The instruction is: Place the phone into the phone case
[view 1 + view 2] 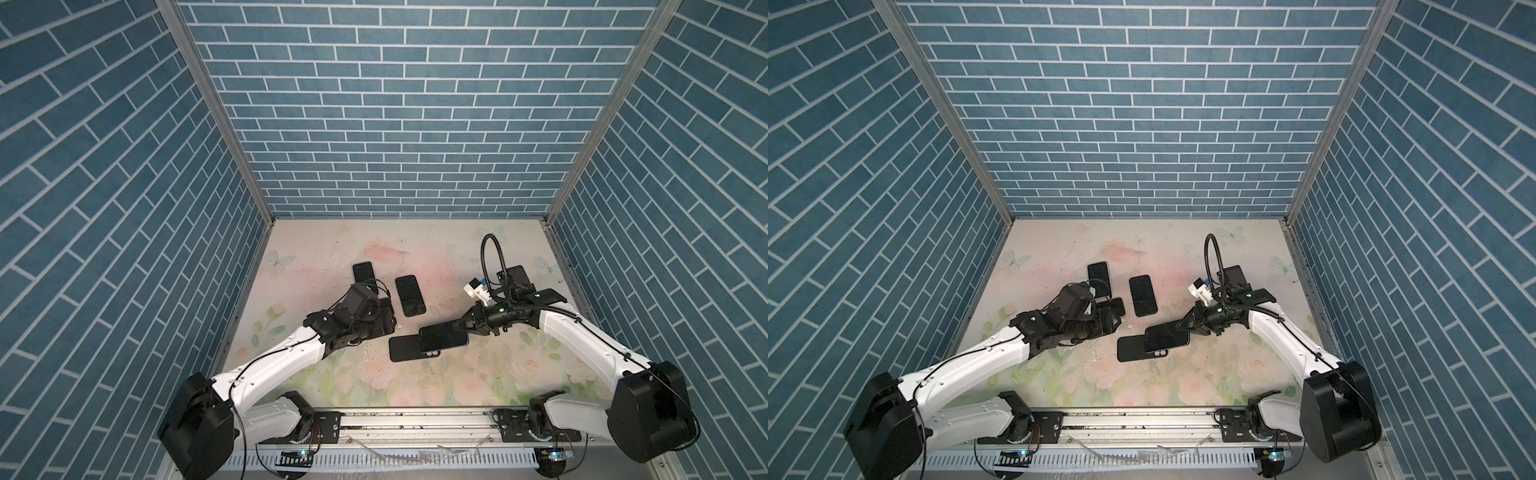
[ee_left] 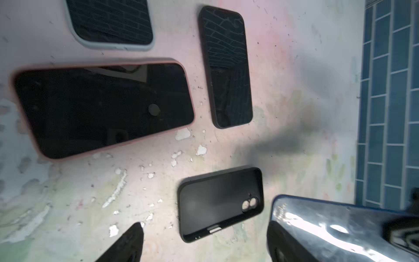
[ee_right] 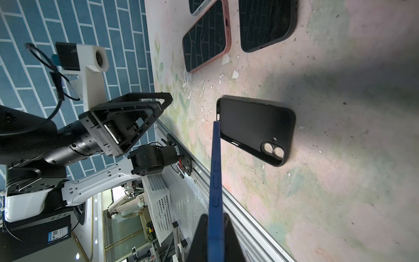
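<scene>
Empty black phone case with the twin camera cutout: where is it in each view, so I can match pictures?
Top view: phone case mid-table, partly under the held phone.
Top view: phone case same spot, same overlap.
Left wrist: phone case beside the glossy phone.
Right wrist: phone case just beyond the phone's blue edge.
Shared landmark: the phone in the right tool.

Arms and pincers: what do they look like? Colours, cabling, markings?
Left arm and right arm: white shells, black joints, thin black cables alongside. Left pincer and right pincer: black, triangular open-frame fingers. White camera mount and looping black corrugated hose on the right wrist.
</scene>
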Action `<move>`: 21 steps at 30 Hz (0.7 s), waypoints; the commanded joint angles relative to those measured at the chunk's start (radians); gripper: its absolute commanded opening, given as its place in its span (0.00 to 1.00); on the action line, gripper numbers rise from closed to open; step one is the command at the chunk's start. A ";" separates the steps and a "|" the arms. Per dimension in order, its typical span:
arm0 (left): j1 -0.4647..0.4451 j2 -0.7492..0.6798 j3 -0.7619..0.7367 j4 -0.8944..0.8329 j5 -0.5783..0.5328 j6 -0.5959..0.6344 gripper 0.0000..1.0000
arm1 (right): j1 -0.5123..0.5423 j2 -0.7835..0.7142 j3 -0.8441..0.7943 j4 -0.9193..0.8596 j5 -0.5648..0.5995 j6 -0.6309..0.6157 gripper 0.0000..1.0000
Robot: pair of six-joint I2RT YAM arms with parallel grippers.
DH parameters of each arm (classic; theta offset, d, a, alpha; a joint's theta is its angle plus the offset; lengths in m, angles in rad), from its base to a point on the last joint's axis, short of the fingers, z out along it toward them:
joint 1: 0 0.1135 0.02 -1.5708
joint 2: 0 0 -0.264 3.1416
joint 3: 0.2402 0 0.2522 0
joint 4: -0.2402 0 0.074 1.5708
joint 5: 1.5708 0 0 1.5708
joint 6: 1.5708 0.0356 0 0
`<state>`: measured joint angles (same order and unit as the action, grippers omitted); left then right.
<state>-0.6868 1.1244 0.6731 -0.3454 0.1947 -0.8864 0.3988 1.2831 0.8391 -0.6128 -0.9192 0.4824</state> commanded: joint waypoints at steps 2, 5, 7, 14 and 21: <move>0.013 -0.030 -0.149 0.198 0.203 -0.086 0.91 | 0.045 0.049 0.056 0.080 -0.018 0.041 0.00; 0.013 -0.032 -0.229 0.294 0.230 -0.152 0.91 | 0.074 0.098 0.073 0.110 -0.012 0.056 0.00; 0.013 -0.026 -0.260 0.327 0.234 -0.174 0.91 | 0.092 0.136 0.090 0.120 -0.012 0.056 0.00; 0.013 0.028 -0.308 0.454 0.258 -0.209 0.91 | 0.132 0.259 0.129 0.146 -0.013 0.047 0.00; 0.012 0.088 -0.329 0.529 0.265 -0.281 0.91 | 0.156 0.327 0.099 0.224 -0.007 0.068 0.00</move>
<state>-0.6788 1.2037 0.3603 0.1291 0.4534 -1.1378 0.5446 1.6039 0.9390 -0.4496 -0.9062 0.5285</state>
